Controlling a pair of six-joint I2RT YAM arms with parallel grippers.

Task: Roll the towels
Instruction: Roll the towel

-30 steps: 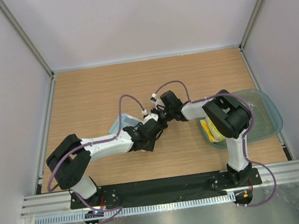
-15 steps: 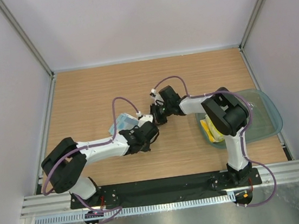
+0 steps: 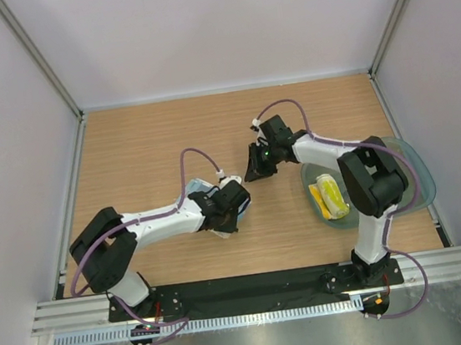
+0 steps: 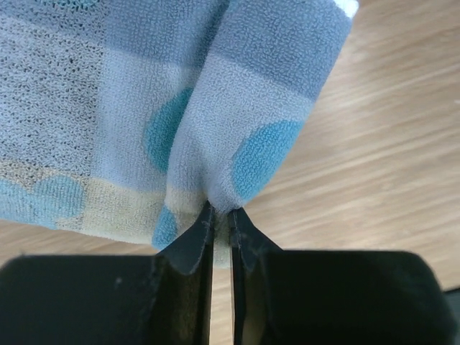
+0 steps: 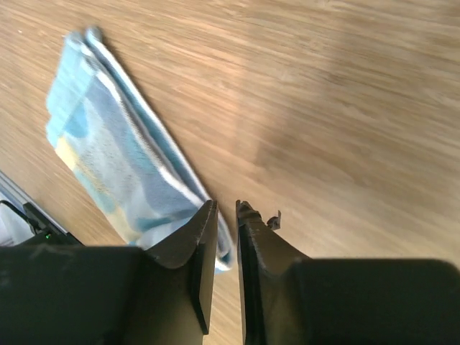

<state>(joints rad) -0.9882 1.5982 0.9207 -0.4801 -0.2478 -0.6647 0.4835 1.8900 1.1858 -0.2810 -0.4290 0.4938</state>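
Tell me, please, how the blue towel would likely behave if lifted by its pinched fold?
Probably floppy: the blue towel puckers softly where the left claw pinches it. Likely light and grippy, given its thin, looped terry.

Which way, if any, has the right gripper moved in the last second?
Yes. The right gripper has drawn back from the blue towel, toward the far edge of the table and rightward, nearer the tub.
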